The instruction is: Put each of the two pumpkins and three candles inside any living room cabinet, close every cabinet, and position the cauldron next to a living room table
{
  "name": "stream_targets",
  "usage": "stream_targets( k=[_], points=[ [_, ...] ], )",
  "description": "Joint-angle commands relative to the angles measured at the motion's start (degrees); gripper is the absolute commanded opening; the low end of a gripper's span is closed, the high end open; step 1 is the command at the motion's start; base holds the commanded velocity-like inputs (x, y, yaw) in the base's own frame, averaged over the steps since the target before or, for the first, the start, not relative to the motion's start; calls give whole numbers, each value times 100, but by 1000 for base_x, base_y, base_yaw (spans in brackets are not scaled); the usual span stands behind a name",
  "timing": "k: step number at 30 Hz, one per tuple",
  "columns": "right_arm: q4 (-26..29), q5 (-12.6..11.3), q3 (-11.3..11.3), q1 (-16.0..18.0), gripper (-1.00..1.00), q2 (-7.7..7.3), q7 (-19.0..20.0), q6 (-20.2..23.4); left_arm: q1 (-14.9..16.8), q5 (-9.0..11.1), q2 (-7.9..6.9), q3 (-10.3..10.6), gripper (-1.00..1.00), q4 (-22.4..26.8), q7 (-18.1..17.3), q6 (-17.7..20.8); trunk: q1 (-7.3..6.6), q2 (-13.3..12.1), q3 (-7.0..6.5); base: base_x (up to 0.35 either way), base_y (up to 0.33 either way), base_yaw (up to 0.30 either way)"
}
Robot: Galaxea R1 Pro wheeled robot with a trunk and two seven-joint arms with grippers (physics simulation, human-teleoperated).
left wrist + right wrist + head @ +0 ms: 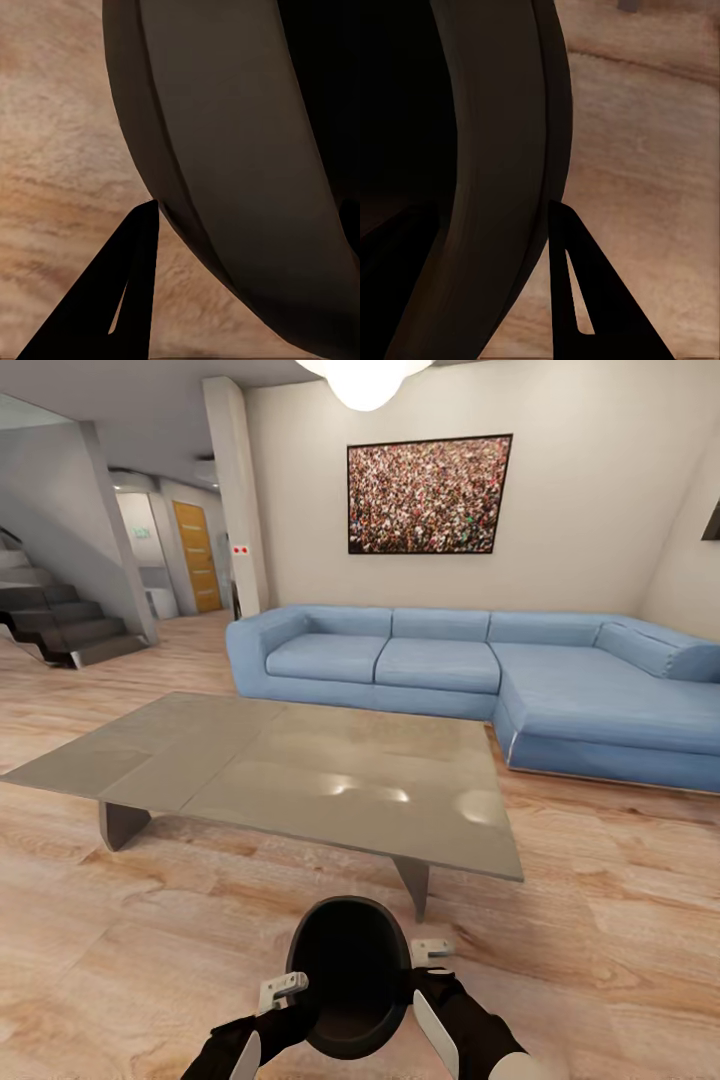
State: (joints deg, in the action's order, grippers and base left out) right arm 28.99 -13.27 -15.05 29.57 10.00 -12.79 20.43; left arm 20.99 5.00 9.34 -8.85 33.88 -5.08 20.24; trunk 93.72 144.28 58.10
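Observation:
The black cauldron (350,972) hangs low over the plank floor between my two arms, its dark mouth turned up toward the head camera. My left gripper (297,1000) is shut on its left rim and my right gripper (418,972) on its right rim. In the left wrist view the cauldron wall (225,150) runs between the fingers, and the outer finger (131,292) touches its outside. The right wrist view shows the same, with the cauldron rim (502,150) against the outer finger (577,292). The low grey table (300,760) stands just beyond the cauldron, its near right leg (413,880) close by. The pumpkins, candles and cabinet are out of view.
A blue corner sofa (480,670) stands behind the table along the back and right walls. Stairs (60,625) rise at the far left, beside a pillar (238,490) and an orange door (196,555). Bare wood floor (620,920) lies to either side of me.

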Motion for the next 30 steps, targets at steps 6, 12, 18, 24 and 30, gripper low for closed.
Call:
stream_targets(
  k=[6,12,18,24,30],
  points=[
    [19,-44,-15,5,-100,0,260,-66,2,239,-9,-29,-100,-4,7,6,14,9,132,0,0,0],
    [19,-44,-15,5,-100,0,261,-66,2,239,-11,-29,-100,-4,7,6,17,11,155,0,0,0],
    [19,-44,-15,5,-100,0,261,-66,2,239,-11,-29,-100,-4,7,6,17,11,155,63,0,0],
    [19,-44,-15,5,-100,0,260,-66,2,239,-11,-29,-100,-4,7,14,17,11,155,295,0,0],
    [19,-44,-15,5,-100,0,262,-66,2,239,-11,-29,-100,-4,7,11,17,11,155,95,0,0]
  ],
)
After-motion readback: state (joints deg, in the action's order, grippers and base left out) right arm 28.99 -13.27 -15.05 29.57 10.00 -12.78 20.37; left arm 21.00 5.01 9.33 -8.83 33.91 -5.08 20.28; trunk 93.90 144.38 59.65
